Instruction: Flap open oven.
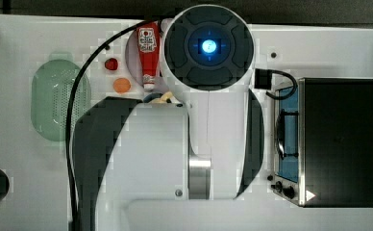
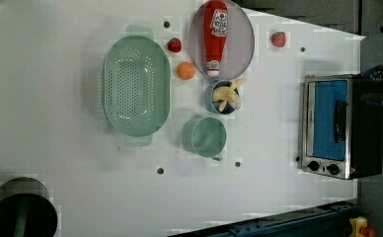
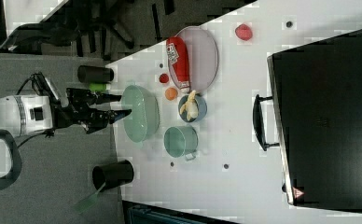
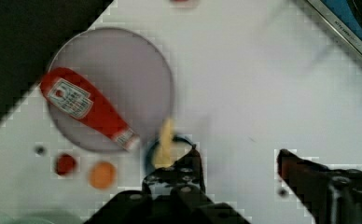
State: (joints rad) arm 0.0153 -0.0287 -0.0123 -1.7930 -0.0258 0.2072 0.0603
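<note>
On the white table (image 2: 56,148) — shut oven (image 2: 345,126), tool (image 4: 237,161) spread, grasping nothing.

Bright even light, soft shadows; wrist view blurred, blocky compression.

Robot lab bench rigged as a play kitchen. White table (image 2: 56,148) with bolt holes, ringed by grey floor and dark office-chair bases (image 3: 100,18). On it: toaster oven (image 2: 340,126), green colander (image 2: 136,85), ketchup bottle (image 2: 215,34) lying on a grey plate (image 2: 244,44), toy strawberries, a banana in a blue bowl (image 2: 222,97). White Panda arm (image 1: 208,139) overhead; open jaws above the bowl.
</note>
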